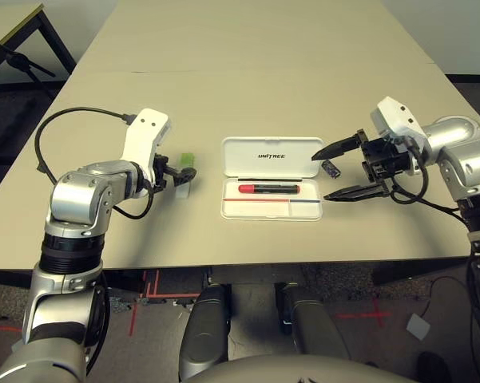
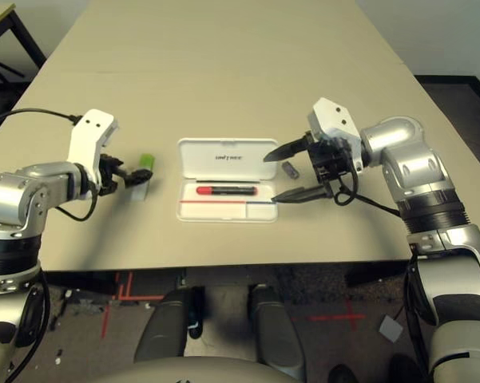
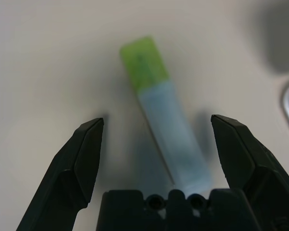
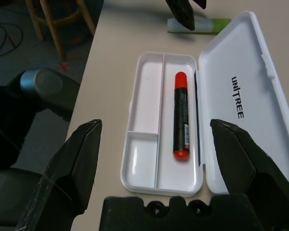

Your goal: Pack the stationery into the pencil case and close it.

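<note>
Left hand point(image 1: 178, 171) hung over the pale stick with light-green cap point(image 1: 184, 174), fingers spread wide, nothing gripped. Left wrist view gave what the head views didn't: stick point(image 3: 166, 115) lay flat on the tabletop point(image 1: 247, 88) between the two black fingers point(image 3: 84, 159), green cap at the far end, w/ a gap on each side. Whether the fingers touched the tabletop couldn't be told.

Right hand point(image 1: 341, 169) pointed toward the pencil case point(image 1: 271, 177) from the robot's right, fingers also wide apart, empty. Right wrist view looked into the case point(image 4: 149, 185): lid point(image 4: 245, 101) laid back flat w/ "UNITREE" on it, tray split into one long compartment plus narrower ones, red marker point(image 4: 181, 115) in the long one next to the hinge. Same view caught the stick point(image 4: 202, 25) past the case's far end w/ the left hand's finger over it.

Count: 1 case, 1 marker in it, 1 stick outside to the robot's left, 1 small dark clip-like piece point(image 1: 331, 168) outside, just beside the case's right end, between the right hand's fingers in the head views.

Around: black cable point(image 1: 60, 128) looped by the left arm; another table's corner point(image 1: 12, 24) at far left.
</note>
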### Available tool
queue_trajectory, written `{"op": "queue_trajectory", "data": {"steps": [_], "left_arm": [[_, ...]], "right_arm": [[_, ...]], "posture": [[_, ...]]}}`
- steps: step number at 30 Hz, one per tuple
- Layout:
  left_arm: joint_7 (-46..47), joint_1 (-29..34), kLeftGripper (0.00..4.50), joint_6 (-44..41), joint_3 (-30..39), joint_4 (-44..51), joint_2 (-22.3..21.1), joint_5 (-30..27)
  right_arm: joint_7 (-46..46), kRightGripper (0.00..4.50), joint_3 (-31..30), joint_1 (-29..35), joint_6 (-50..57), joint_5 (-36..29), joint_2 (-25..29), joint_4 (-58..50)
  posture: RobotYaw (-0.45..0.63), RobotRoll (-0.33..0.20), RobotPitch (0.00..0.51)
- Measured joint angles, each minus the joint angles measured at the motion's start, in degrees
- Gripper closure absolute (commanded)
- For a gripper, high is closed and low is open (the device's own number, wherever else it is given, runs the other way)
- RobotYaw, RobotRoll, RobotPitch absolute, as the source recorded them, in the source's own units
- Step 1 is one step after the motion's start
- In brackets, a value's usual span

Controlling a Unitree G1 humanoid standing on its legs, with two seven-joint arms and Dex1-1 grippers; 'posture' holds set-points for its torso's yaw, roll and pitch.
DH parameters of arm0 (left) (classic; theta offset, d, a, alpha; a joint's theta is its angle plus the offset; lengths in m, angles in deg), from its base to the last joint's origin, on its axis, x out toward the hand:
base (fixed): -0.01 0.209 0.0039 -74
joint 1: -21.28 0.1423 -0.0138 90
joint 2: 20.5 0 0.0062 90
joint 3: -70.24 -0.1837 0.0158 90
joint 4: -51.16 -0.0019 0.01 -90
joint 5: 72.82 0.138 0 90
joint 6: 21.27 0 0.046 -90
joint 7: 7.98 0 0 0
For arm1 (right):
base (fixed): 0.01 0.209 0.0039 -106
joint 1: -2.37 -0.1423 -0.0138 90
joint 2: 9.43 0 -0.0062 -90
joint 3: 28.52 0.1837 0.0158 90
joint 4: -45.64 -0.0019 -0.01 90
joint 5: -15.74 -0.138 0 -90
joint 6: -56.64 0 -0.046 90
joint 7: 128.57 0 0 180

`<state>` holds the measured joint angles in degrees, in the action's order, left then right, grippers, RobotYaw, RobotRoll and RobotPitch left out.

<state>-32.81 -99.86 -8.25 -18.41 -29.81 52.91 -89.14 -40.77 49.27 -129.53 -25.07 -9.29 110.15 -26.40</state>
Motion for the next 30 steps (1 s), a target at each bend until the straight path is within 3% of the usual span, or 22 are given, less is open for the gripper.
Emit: {"op": "queue_trajectory", "data": {"steps": [7, 8, 11, 17, 24, 30], "left_arm": [[0.73, -0.64, 0.00, 0.00, -0.70, -2.63, 0.42, 0.07], [0.73, -0.80, 0.18, 0.01, -0.70, -2.89, 0.42, 0.06], [1.13, -0.81, 0.94, 0.26, -0.66, -3.19, 0.58, 0.15], [1.19, -0.81, 3.33, -0.02, -0.01, -3.13, 1.44, -0.46], [1.18, -0.42, 3.41, -0.51, 0.73, -2.22, 1.68, -0.81], [-1.07, 1.28, 3.41, 0.60, 0.88, -0.11, -0.69, -2.17]], "right_arm": [[-0.02, 0.01, -0.56, 0.17, 0.50, -4.66, 2.26, -0.20], [-0.02, 0.00, -0.57, 0.19, 0.50, -4.81, 2.43, -0.20], [-0.02, 0.00, -0.59, 0.45, 0.50, -5.24, 2.79, -0.20], [-0.02, 0.00, -0.66, 0.60, 0.48, -5.24, 2.94, -0.06], [-0.02, 0.00, -1.10, 0.21, -0.25, -5.22, 2.96, 1.21], [-0.04, 0.00, -2.94, -0.51, -1.22, -5.22, 2.98, 4.23]], "posture": [[0.10, 0.000, 0.177], [0.10, 0.000, 0.179], [0.10, 0.000, 0.183], [0.11, 0.000, 0.191], [0.14, 0.000, 0.192], [0.17, 0.000, 0.188]]}}
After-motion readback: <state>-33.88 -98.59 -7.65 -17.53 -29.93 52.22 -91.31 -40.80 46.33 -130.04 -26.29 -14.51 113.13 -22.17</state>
